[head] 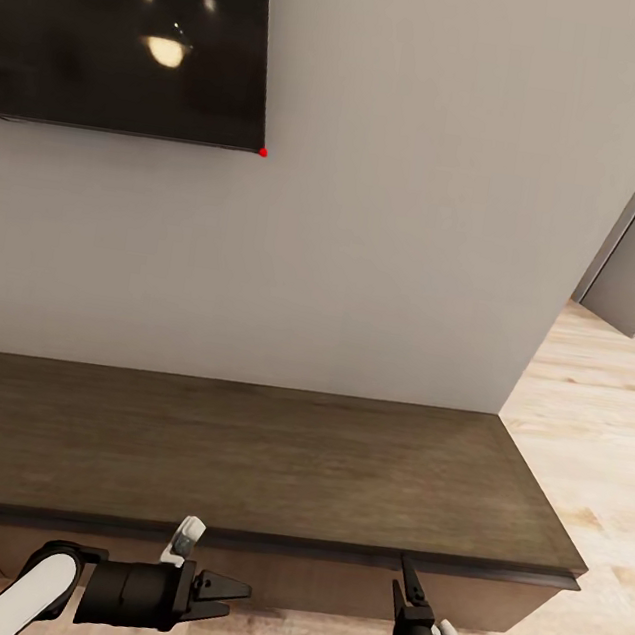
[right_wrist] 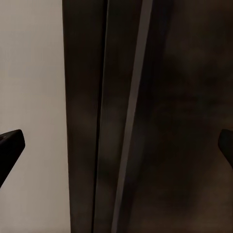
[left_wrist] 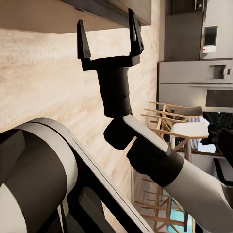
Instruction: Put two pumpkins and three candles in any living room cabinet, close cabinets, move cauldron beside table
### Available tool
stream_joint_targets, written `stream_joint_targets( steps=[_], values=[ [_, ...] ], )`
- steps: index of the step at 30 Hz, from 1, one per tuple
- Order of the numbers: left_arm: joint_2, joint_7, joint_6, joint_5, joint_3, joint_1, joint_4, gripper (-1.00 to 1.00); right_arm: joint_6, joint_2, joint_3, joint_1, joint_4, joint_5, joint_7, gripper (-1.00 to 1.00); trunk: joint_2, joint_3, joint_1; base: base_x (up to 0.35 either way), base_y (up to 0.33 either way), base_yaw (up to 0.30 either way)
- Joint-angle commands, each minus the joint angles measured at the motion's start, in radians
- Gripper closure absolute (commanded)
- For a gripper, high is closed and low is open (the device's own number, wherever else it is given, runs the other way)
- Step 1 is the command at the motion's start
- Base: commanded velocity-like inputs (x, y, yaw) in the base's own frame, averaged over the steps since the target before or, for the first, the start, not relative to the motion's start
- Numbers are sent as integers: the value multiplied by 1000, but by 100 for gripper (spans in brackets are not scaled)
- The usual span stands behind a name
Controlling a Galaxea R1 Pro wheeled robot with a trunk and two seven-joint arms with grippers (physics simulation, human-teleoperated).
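We stand before one long, low dark-brown cabinet (head: 238, 453) set against the grey wall, and we judge the step in hand to be work on its drawer fronts, opening one to stow things or checking that each is shut; from here the fronts look flush under the top's lip, though we cannot be sure. Going left to right: our left hand (head: 219, 588) hangs just below the front edge of the cabinet top, turned sideways so its fingers point toward our right hand, and it is released, holding nothing. In the left wrist view we see our right hand (left_wrist: 109, 41) with its two fingers spread apart and empty, tips reaching up close under the cabinet's edge (left_wrist: 97, 12). In the head view that right hand (head: 410, 593) points upward at the drawer front, just below the lip, and the right wrist view shows dark wood with a narrow seam between the fingers. The next move, as we judge it, calls for a fingertip to catch that seam or the lip and pull or press squarely. By count: one cabinet, two hands, one dark screen (head: 131, 29) on the wall above and beyond the left hand; pumpkins, candles and cauldron are out of frame, so we cannot say where they lie.
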Motion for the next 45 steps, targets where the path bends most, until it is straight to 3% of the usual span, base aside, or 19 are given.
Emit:
stream_joint_targets(
  steps=[1,15,18,45],
  values=[
    [1,-9,0,-8,-1,-1,0,-100,-2,0,-1,0,1,-1,3,-100,0,-1,0,0,0,0],
    [1,-9,-1,-13,0,-1,2,-100,-2,1,0,0,1,-1,2,-100,0,-1,0,0,0,0],
    [1,-9,-1,-13,1,-1,2,-100,-2,1,0,0,1,-1,2,-100,-1,-12,1,0,0,0],
    [1,-9,-1,-8,1,-1,2,-100,-4,1,0,0,1,-1,1,-100,-1,-12,1,15,0,0]
  ],
)
